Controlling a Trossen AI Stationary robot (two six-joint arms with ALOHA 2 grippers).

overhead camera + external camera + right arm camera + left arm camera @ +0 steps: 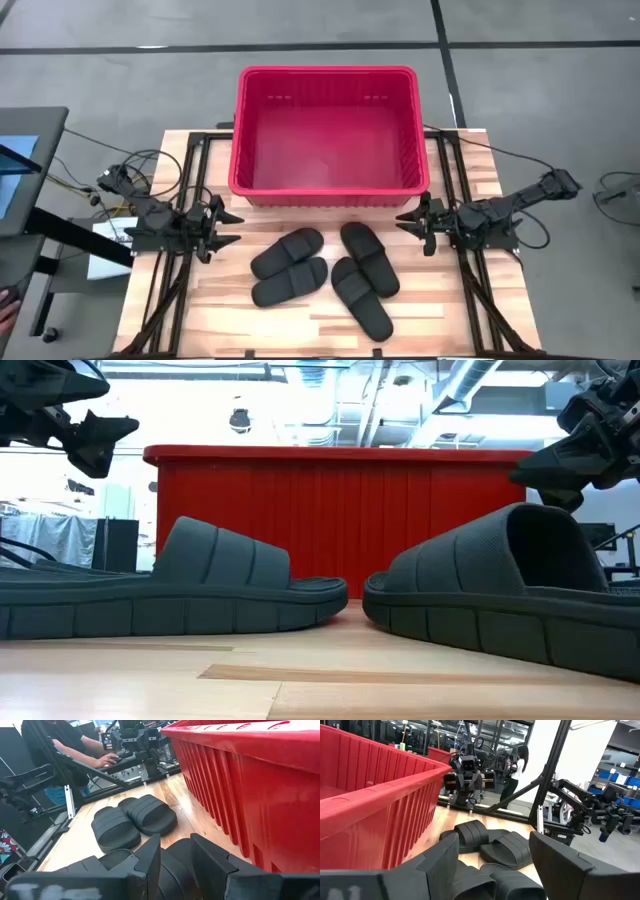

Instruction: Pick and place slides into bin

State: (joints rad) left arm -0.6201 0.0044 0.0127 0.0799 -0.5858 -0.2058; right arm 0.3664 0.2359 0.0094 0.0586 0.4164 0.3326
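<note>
Lying beside the empty bin (pixel 330 190): four slides (pixel 325 275).

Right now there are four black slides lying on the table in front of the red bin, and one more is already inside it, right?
Not quite. The high view shows the red bin holds nothing. The four black slides do lie on the table in front of it.

no readable text, labels or nos. anywhere, bin (pixel 325 120) and slides (pixel 288 266) unmarked
</note>
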